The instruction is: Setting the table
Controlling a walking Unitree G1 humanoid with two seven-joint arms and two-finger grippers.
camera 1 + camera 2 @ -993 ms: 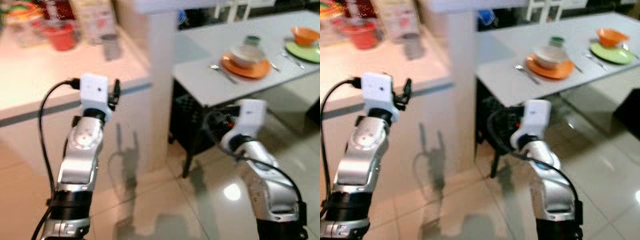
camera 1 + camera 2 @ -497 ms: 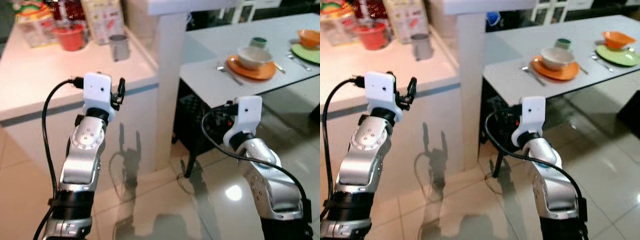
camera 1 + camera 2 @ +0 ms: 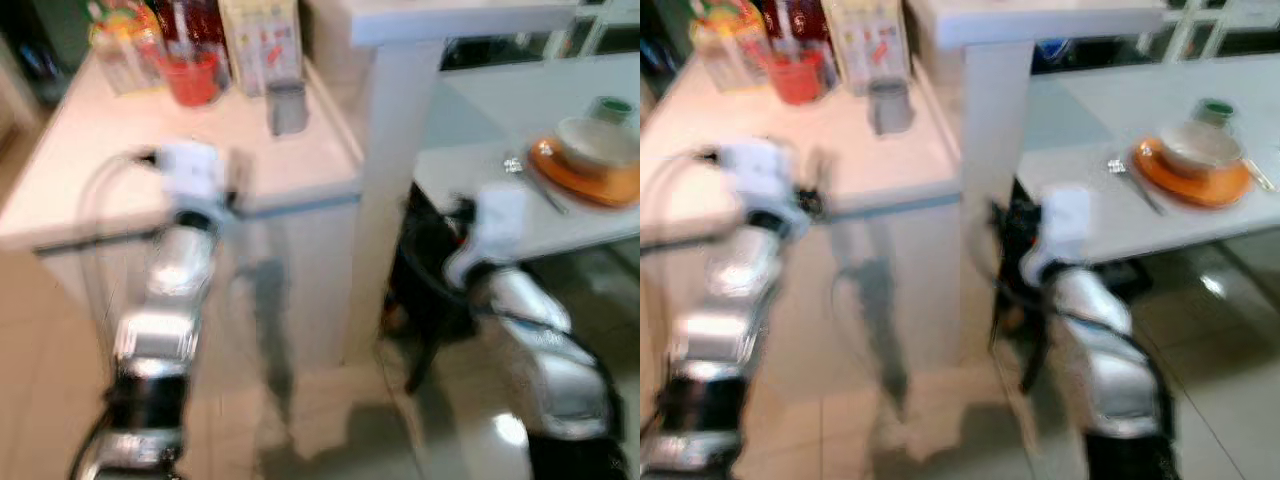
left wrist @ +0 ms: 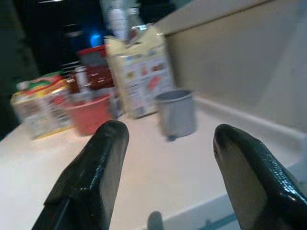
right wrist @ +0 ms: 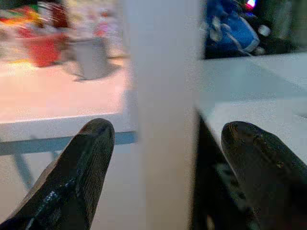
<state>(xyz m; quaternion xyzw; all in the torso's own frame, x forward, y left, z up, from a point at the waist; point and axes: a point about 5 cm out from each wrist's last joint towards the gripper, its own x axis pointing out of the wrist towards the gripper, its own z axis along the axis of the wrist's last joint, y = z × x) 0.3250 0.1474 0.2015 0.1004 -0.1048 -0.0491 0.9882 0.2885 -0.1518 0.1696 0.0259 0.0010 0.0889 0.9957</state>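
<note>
Counter (image 3: 90, 190): we have it more squarely before us than half a second ago; the whole view has swung toward it and gone blurry, so we read this as the camera turning, not the things moving.
Table (image 3: 1090, 110): it now sits further to our right, partly set with an orange plate (image 3: 1192, 178) carrying a bowl (image 3: 1200, 146), and cutlery beside it.
Pillar (image 3: 395, 180): stands between counter and table.
Cartons and bottles (image 4: 136, 72): lined along the back of the counter.
Red bowl (image 4: 90, 114): on the counter just beside the cartons.
Grey cup (image 4: 177, 114): on the counter near the pillar, well apart from both claws (probably the next thing wanted for the table).
Left claw (image 4: 168, 160): raised at the counter's edge, spread wide and holding nothing, pointed toward the cup.
Right claw (image 5: 175, 158): spread wide, holding nothing, facing the pillar.
Meaning: we judge a fetch from the counter is starting; nothing is gripped yet.
</note>
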